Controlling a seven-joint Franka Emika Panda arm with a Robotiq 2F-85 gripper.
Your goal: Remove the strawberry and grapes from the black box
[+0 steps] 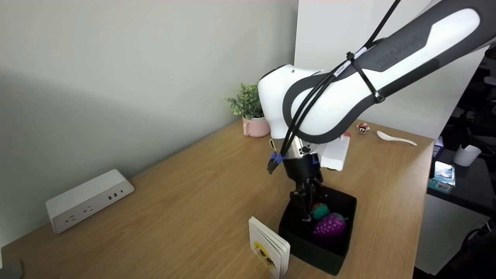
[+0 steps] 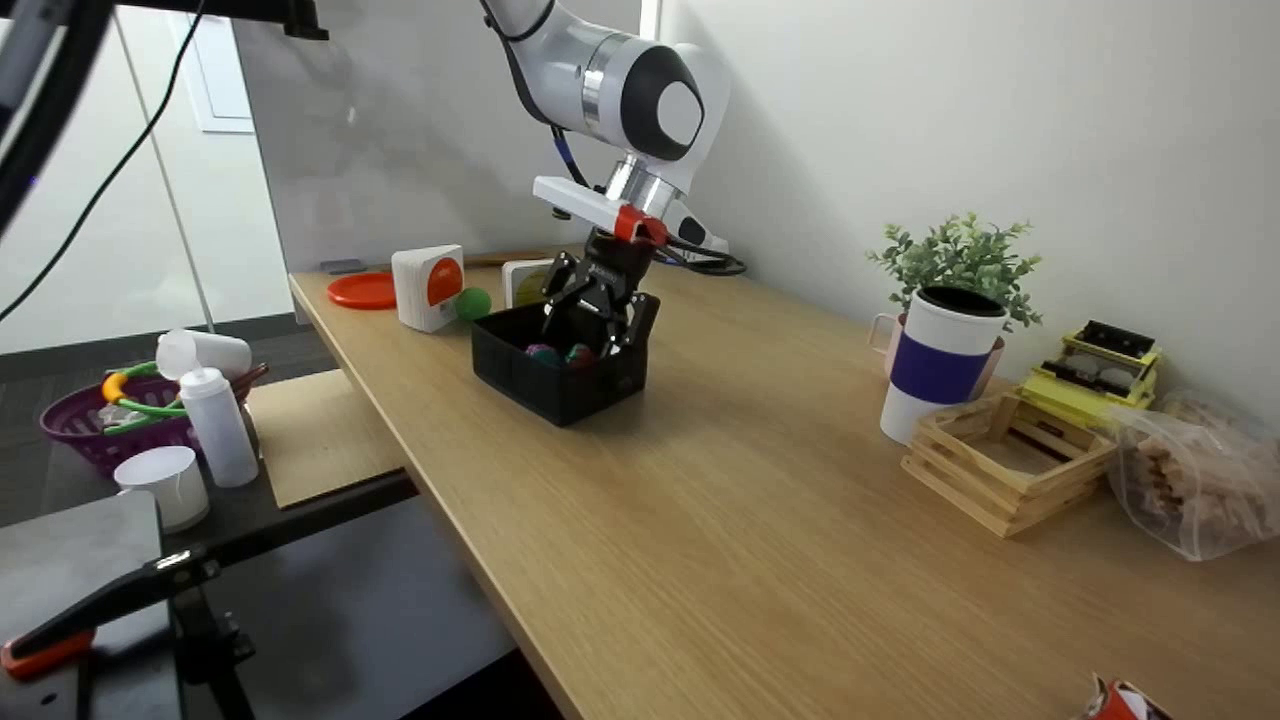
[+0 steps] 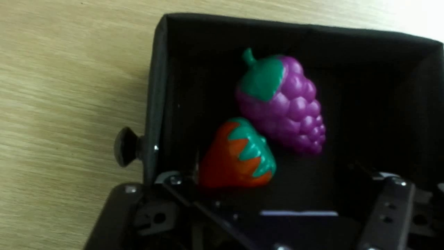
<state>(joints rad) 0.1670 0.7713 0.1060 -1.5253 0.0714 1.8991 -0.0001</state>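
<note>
1. At the wrist view's centre, the red strawberry [image 3: 239, 159] and purple grapes [image 3: 288, 107] lie together in the black box [image 3: 158, 97], the strawberry nearer the gripper [image 3: 281, 178], whose fingers stand wide apart.
2. In an exterior view, the arm [image 1: 345, 100] slopes down from upper right, gripper pointing into the box.
3. At lower centre there, a book [image 1: 267, 248] stands upright beside the box.

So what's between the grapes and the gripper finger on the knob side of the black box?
The strawberry: in the wrist view it lies between that finger and the grapes, inside the black box.
</note>
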